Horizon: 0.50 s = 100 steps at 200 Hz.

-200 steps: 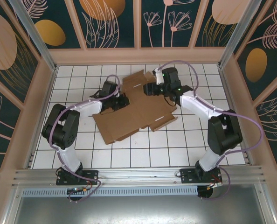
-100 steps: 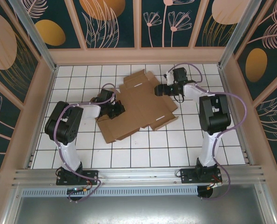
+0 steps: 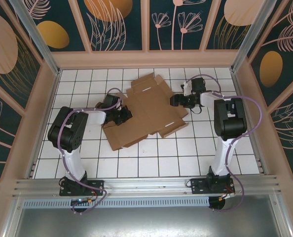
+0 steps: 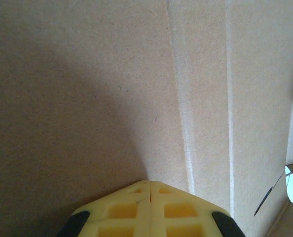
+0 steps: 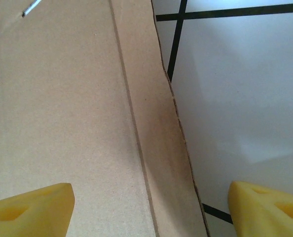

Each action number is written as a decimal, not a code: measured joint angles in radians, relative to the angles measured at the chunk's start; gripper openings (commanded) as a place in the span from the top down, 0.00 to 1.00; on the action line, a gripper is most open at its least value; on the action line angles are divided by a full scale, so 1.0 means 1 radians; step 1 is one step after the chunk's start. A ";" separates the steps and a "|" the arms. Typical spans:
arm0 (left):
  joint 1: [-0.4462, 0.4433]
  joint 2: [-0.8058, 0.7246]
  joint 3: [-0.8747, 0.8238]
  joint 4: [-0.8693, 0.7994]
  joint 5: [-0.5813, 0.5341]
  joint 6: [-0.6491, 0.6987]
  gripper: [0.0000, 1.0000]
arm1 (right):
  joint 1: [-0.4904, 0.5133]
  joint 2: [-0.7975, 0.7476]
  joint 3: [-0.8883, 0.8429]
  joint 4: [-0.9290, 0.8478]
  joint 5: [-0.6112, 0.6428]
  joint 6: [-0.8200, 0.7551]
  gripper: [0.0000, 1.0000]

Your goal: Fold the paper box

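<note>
white tiled table [image 3: 196, 148]; the paper box [image 3: 146, 111] lies flat & unfolded near table ctr, flaps out toward 11 and 4 o'clock; left gripper [image 3: 124, 114] at box's 9 o'clock side, fingers [image 4: 122, 210] clenched together w/ nothing between, tips right at the cardboard; right gripper [image 3: 175, 100] at box's 3 o'clock edge, released, jaws wide, spanning cardboard & tile.

Paper box [image 3: 146, 111] on table [image 3: 186, 153], left gripper [image 3: 127, 114] over its left side — right gripper [image 3: 174, 100] over right edge
</note>
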 measured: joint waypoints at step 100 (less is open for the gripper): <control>0.003 0.005 0.000 0.009 0.010 -0.004 1.00 | -0.009 0.000 -0.040 0.041 -0.099 0.059 0.44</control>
